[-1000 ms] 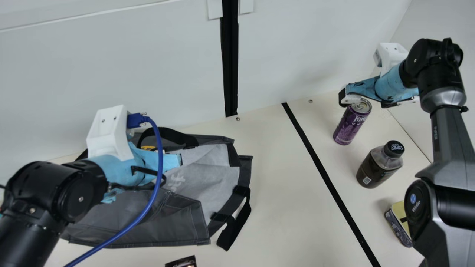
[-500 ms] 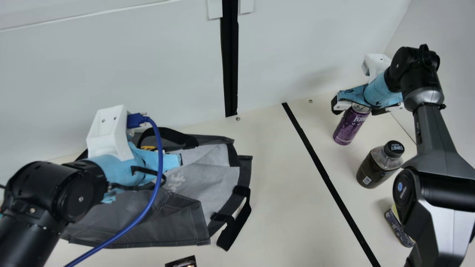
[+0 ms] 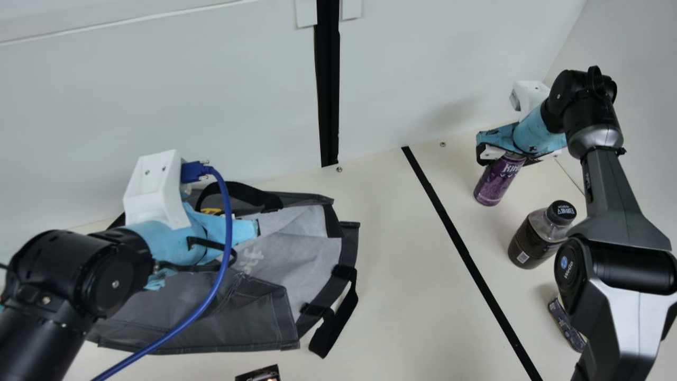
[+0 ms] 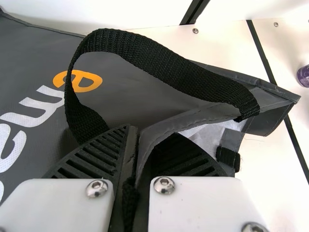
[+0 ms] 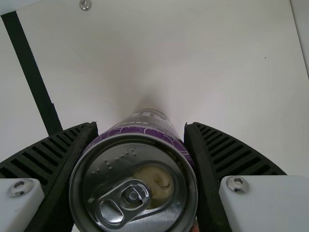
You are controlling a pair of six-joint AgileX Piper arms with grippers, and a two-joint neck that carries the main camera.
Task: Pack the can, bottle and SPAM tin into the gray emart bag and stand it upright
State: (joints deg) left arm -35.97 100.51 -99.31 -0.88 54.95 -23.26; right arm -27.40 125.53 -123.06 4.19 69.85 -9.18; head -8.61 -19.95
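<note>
In the main view my left gripper is at the gray emart bag, which lies flat and creased at the left. In the left wrist view the left gripper is shut on the edge of the bag, below a black handle loop. My right gripper is over the back right, around the upper part of the purple can. The right wrist view has the right gripper shut on the can, one finger on each side. The dark bottle stands nearer; the SPAM tin is partly behind my right arm.
A black tape line crosses the cream table between the bag and the goods. White walls rise behind. A blue cable hangs over the bag from my left wrist. A small dark item lies at the near edge.
My right gripper has come down and leftward over the can and closed on its upper part; the can has shifted very slightly. The left arm and the bag have kept still.
</note>
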